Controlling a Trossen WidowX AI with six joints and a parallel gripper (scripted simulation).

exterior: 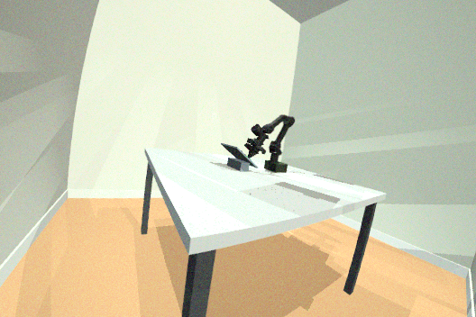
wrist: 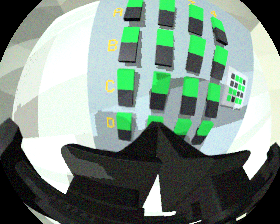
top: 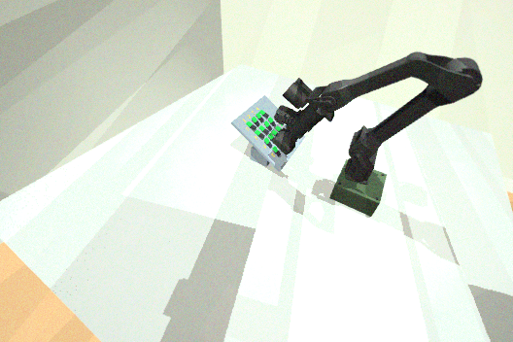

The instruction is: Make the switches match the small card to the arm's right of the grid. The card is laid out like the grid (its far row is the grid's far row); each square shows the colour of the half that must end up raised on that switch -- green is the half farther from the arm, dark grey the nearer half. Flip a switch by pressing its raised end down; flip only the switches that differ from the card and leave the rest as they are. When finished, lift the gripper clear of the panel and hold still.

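Observation:
The tilted grey-blue panel (top: 239, 122) (exterior: 235, 152) (wrist: 99, 65) carries switches in rows A to D, each with a green far half and a dark grey near half. In the wrist view, the near halves of switch A1 (wrist: 133, 13) and switch B2 (wrist: 164, 54) show thick edges and look raised. The small white card (wrist: 236, 89) is on the right of the grid; its green and dark squares are tiny. My gripper (wrist: 155, 126) (exterior: 251, 155) is shut and empty. Its tips overlap the second switch of row D in the wrist view, hiding its near half; contact cannot be told.
A grey block (top: 258, 155) (exterior: 237, 164) supports the panel from below. The arm's dark green base (top: 359, 190) (exterior: 276, 166) stands on the white table (top: 160, 166) (exterior: 212, 212) to the right of the panel. Shadows cross the panel and table.

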